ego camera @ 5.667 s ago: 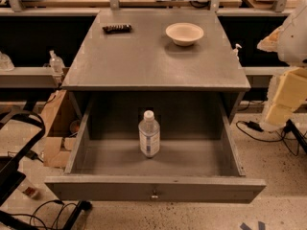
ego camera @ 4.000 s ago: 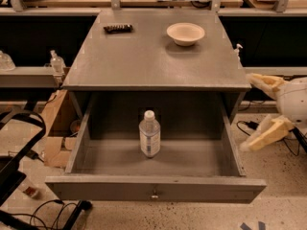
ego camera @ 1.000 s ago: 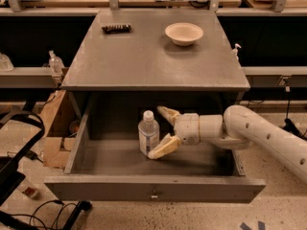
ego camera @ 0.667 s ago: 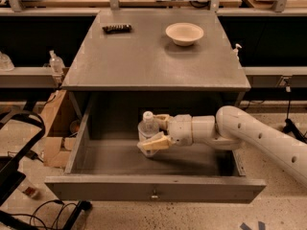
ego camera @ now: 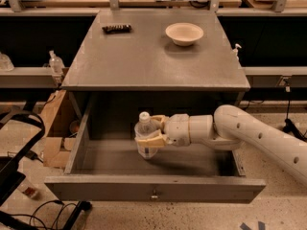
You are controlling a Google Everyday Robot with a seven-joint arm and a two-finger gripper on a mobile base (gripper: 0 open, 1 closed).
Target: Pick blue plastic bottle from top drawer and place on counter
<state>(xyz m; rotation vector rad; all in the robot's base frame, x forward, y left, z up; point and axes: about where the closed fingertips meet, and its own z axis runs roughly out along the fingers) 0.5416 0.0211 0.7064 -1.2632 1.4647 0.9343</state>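
We are grasping the bottle [ego camera: 145, 125] in the open drawer [ego camera: 96, 189], our end effector [ego camera: 147, 132] clamping around it; next, probably, lifting it straight up onto the desk [ego camera: 148, 56].

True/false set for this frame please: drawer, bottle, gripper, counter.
1. The top drawer is open. True.
2. The blue plastic bottle stands on the counter. False: it is inside the drawer.
3. The gripper is down in the drawer, closed around the bottle. True.
4. The bottle lies on its side. False: it is upright, cap on top.
5. A white bowl sits on the counter. True.
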